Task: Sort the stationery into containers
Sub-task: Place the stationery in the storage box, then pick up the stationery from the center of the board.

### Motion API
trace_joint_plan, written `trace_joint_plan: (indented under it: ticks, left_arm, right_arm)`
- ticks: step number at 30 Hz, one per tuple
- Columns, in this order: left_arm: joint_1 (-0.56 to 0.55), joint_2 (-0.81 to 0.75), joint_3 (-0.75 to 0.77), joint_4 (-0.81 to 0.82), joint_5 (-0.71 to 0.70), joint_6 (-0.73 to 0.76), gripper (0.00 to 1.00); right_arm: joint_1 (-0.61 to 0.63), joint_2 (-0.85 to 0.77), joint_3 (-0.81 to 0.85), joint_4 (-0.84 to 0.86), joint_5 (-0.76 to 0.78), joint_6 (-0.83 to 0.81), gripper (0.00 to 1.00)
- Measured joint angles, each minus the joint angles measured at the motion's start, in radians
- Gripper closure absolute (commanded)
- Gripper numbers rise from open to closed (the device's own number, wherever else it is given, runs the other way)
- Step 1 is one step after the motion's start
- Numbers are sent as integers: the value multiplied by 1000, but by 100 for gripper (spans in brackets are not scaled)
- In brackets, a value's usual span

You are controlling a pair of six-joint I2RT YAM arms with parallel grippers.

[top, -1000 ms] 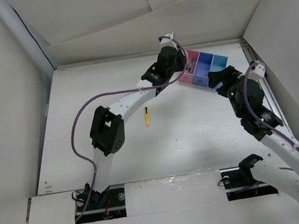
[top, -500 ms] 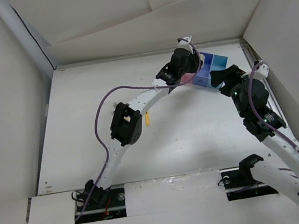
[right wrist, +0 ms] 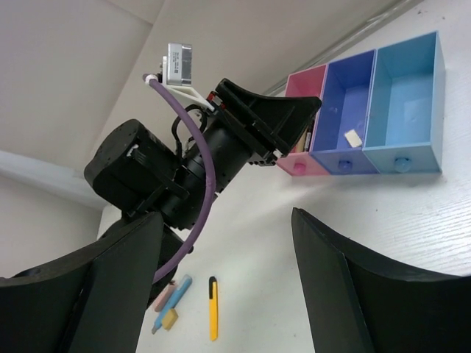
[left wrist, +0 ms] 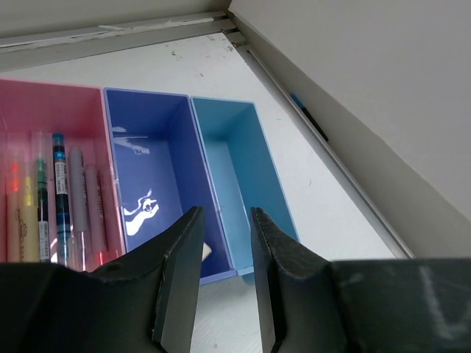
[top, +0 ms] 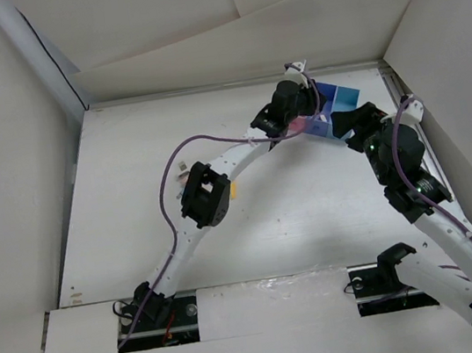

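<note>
The containers are one tray of pink (left wrist: pixel 51 103), dark blue (left wrist: pixel 147 147) and cyan (left wrist: pixel 235 154) compartments at the table's far right (top: pixel 340 97). Several pens lie in the pink one (left wrist: pixel 59 191). A small beige piece (right wrist: pixel 353 137) lies in the dark blue one. My left gripper (left wrist: pixel 224 213) hovers over the tray's near edge (top: pixel 313 112), its jaws slightly apart and empty. My right gripper (right wrist: pixel 227 215) is wide open and empty, just right of the tray (top: pixel 349 127). A yellow pen (right wrist: pixel 213 307) lies mid-table, half hidden by my left arm in the top view (top: pixel 233 190).
A light blue marker (right wrist: pixel 173 300), a pink one (right wrist: pixel 162 298) and a small yellowish block (right wrist: pixel 169 318) lie beside the yellow pen under my left arm. A metal rail (left wrist: pixel 324 147) and cardboard walls (top: pixel 425 15) close off the far and right sides.
My left arm has swung right, from over the pink compartment to over its border with the dark blue one. My right arm rose slightly, then held still.
</note>
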Motion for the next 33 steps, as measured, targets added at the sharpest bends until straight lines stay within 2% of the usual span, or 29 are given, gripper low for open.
trace_joint_plan:
  ticks: [5, 8, 10, 14, 15, 18, 21, 25, 30, 33]
  left_arm:
    - [0, 18, 1, 15, 5, -1, 69]
    - [0, 18, -3, 20, 1, 1, 63]
    - [1, -29, -90, 43, -14, 3, 61]
    - [18, -237, -443, 78, -43, -27, 57]
    - [32, -293, -519, 79, -52, -47, 57]
    - [109, -475, -732, 93, -92, -100, 55]
    - [219, -665, -915, 107, -204, -138, 48]
    - [306, -881, -1125, 98, -393, -169, 43]
    - [273, -955, -1254, 37, -552, -196, 41]
    - [277, -955, -1332, -13, -580, -206, 41]
  right_arm:
    - [0, 0, 0, 0, -2, 0, 23]
    - [0, 0, 0, 1, -2, 0, 23]
    - [0, -1, -1, 0, -4, 0, 23]
    - [0, -7, -1, 0, -12, 2, 41]
    - [0, -8, -1, 2, -15, 2, 55]
    - [0, -6, -2, 1, -30, 6, 63]
    - [0, 10, -2, 6, -49, 7, 63]
    - [3, 56, -2, 7, -69, 7, 44]
    - [29, 88, -2, 9, -82, -4, 34]
    - [46, 116, -1, 10, -89, -11, 33]
